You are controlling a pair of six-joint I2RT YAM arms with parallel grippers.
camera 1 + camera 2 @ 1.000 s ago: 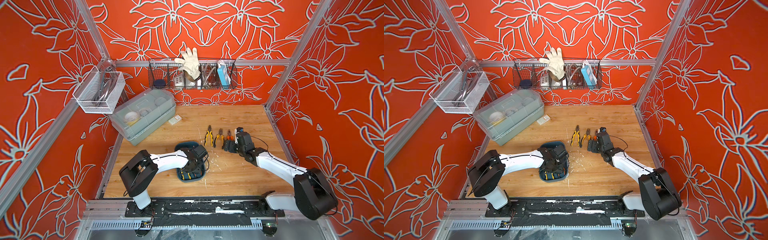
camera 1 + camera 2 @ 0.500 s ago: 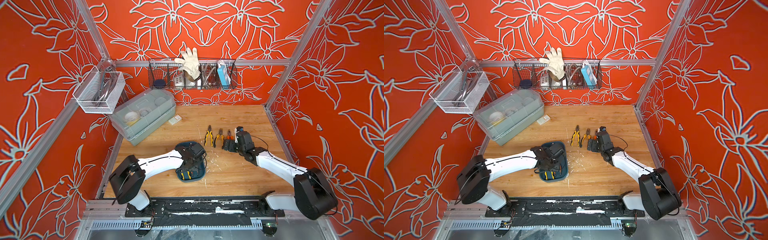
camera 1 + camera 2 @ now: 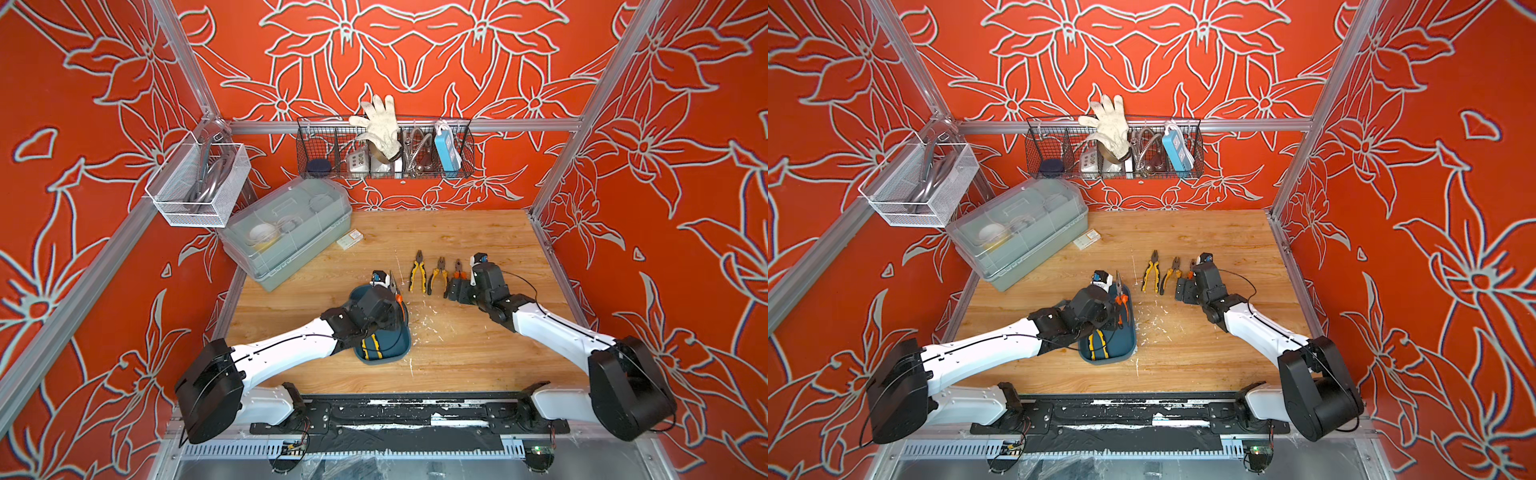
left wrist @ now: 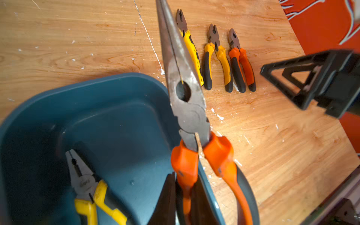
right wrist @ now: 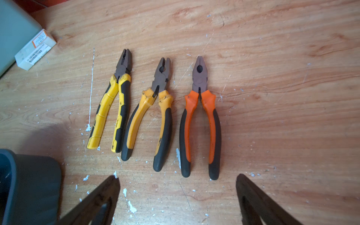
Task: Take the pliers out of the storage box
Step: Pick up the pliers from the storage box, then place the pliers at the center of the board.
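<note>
Pliers lift: long-nose pliers [image 4: 187,101] clamped in the left pincer [image 4: 184,196] above the storage box [image 4: 97,87].
Right of the box, three pliers [image 5: 161,78] lie in a row on the table [image 5: 272,97], noses toward the back wall; a lidded bin [image 3: 286,232] and a white carton [image 5: 35,48] sit farther left. The held pair, gripped by one orange handle, runs roughly parallel to that row, nose away from the robot, crossing the box's rim. Yellow-handled pliers [image 4: 85,185] lie inside the box. The left arm reaches low over the box; the right pincer [image 5: 177,194] hangs wide open and empty by the row's handle ends.
</note>
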